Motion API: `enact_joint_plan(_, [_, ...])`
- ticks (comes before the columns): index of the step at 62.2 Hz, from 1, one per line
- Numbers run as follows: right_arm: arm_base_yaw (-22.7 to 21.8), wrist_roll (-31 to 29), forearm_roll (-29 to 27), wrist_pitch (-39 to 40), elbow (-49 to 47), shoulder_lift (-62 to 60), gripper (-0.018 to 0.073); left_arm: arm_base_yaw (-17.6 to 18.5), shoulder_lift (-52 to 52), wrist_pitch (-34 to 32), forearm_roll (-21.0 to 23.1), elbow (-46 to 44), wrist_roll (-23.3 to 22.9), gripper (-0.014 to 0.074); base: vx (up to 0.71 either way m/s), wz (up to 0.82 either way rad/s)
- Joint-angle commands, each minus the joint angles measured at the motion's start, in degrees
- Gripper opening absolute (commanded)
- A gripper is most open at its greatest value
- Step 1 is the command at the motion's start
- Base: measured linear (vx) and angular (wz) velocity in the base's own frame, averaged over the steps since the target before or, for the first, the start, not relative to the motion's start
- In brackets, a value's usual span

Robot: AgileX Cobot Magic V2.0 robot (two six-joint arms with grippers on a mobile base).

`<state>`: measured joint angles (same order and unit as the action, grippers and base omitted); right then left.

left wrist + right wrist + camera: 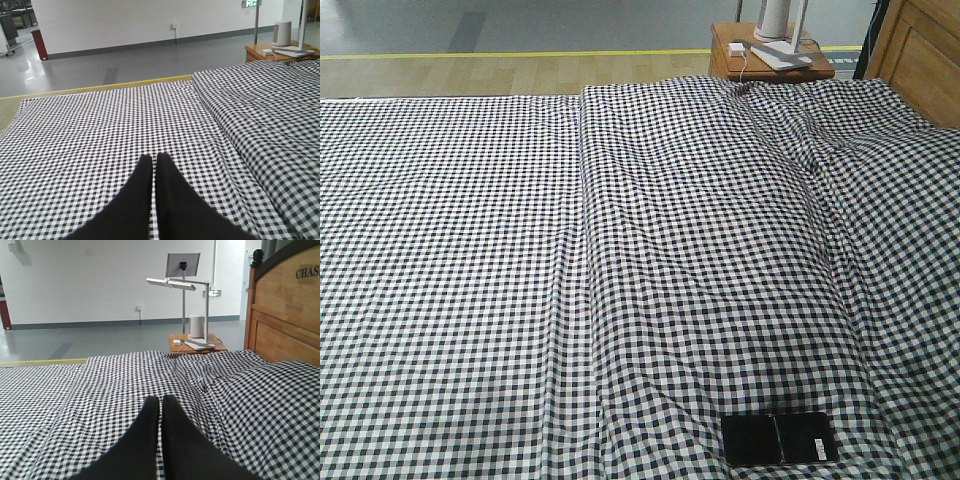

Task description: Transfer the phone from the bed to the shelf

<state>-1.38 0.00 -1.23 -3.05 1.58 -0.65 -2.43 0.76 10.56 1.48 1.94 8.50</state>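
Phone flat on bed; headboard cropped.

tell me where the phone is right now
The phone lies flat on the bed, at the bottom right of the front view near the picture's lower edge, far from the bedside table at the top. Neither wrist view shows it.

Dark capitals reading "CHAS" stood on the wooden headboard, cut off by the frame edge. A green sign on the far wall and the white sticker on the phone were unreadable.
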Motion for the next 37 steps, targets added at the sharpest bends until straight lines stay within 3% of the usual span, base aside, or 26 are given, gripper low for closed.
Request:
enact_joint_plan(1, [-0.45, 0.00, 0.36, 4.30, 0.25, -0.68, -0.0009, 0.20, 0.77, -4.15, 0.52, -1.22, -0.33, 0.0001, 0.00, 0.00])
enact_joint_plan(37, [-0.45, 0.00, 0.36, 4.30, 0.25, -0.68, -0.0009, 0.20, 0.77, -4.15, 0.52, -1.22, -0.33, 0.0001, 0.00, 0.00])
